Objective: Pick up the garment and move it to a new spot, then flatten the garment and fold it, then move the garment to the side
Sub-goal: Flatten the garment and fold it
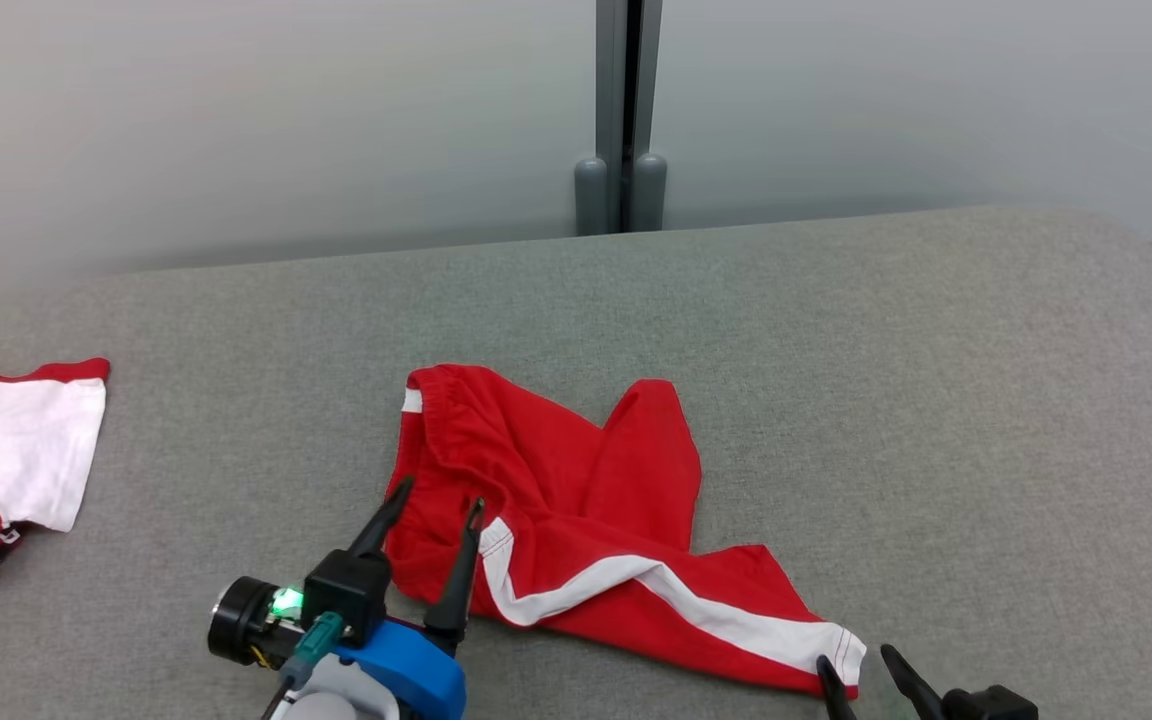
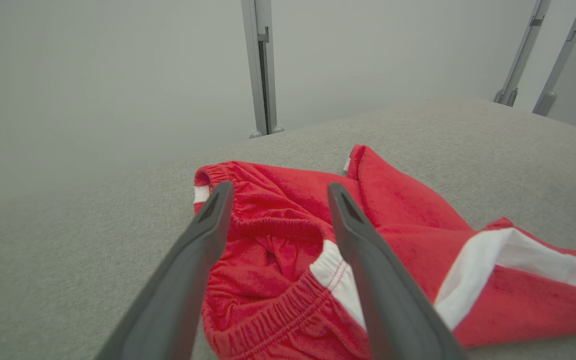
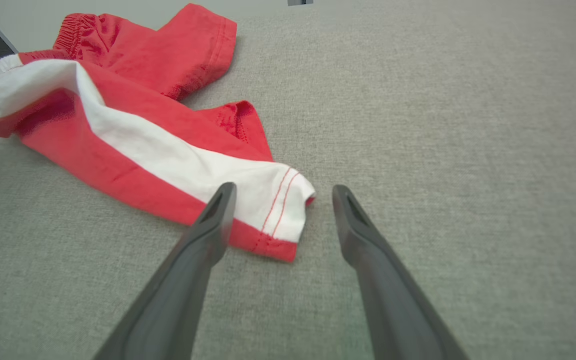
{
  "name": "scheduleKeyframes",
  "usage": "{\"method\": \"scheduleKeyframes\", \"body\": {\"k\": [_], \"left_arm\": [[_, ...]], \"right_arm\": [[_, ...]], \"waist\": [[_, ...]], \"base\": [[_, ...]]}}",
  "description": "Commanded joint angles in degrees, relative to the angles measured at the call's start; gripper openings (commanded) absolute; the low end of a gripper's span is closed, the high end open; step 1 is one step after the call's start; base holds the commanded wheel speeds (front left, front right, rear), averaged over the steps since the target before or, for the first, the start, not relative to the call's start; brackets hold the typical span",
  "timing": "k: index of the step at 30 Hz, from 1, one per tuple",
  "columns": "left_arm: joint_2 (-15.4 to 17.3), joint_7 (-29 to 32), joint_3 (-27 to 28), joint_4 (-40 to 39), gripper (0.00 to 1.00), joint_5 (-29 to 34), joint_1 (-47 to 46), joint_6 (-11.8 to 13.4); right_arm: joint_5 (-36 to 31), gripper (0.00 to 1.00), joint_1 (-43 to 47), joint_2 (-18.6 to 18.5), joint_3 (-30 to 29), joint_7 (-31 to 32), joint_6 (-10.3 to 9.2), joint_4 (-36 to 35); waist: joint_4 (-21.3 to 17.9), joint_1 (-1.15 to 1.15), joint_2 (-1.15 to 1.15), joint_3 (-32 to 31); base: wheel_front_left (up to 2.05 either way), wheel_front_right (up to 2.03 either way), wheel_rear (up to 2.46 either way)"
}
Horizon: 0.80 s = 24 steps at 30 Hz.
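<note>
A pair of red knit shorts (image 1: 556, 500) (image 2: 408, 210) (image 3: 133, 125) with a white side stripe (image 1: 636, 580) (image 3: 158, 155) lies crumpled on the grey fabric-covered table (image 1: 836, 350) (image 2: 468, 140) (image 3: 443, 125); the shorts are unfolded, one leg bent up and back, the other stretched out low towards the robot's right; the gathered elastic waistband (image 1: 436, 385) (image 2: 268, 225) forms the shorts' left end and is bunched into an open loop.

The left gripper (image 1: 442, 495) (image 2: 280, 187) sits at the waistband end of the shorts with its two dark fingers spread wide; in the left wrist view the fingers straddle the waistband, red cloth showing between them, nothing pinched; whether the tips touch the cloth cannot be told; behind the fingers, just nearer the robot than the shorts, a blue wrist housing (image 1: 416, 670) carries a green light (image 1: 286, 602).

The right gripper (image 1: 854, 656) (image 3: 284, 188) is at the shorts' opposite end, by the white hem (image 1: 841, 645) (image 3: 278, 220) of the stretched leg; its fingers also stand apart and grip nothing; in the right wrist view one finger overlaps the hem's edge, the other lies over bare table just beside the shorts.

A second white-and-red garment (image 1: 16, 450) lies well left of the shorts; a grey metal post (image 1: 621, 120) (image 2: 260, 65) stands beyond the shorts.
</note>
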Motion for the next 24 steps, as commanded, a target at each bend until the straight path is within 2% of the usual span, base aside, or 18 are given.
{"method": "scheduleKeyframes", "body": {"k": [1,14,24], "left_arm": [[0.2,0.1,-0.7,1.0,1.00,-0.3,-1.0,-0.3],[2.1,0.3,-12.2,13.0,1.00,-5.4,-7.9,-0.3],[3.5,0.1,-17.3,17.4,1.00,-8.2,-12.3,-0.3]], "right_arm": [[0.2,1.00,-1.4,-0.1,0.3,-0.5,0.01,0.5],[3.6,1.00,-7.0,-0.1,4.5,-1.5,0.01,8.5],[5.3,1.00,-5.5,-0.1,6.8,-1.3,0.01,8.7]], "waist": [[-0.1,-0.01,0.00,0.3],[-1.4,-0.01,0.00,2.8],[-1.9,-0.01,0.00,2.9]], "base": [[0.00,0.00,0.00],[0.00,0.00,0.00],[0.00,0.00,0.00]]}}
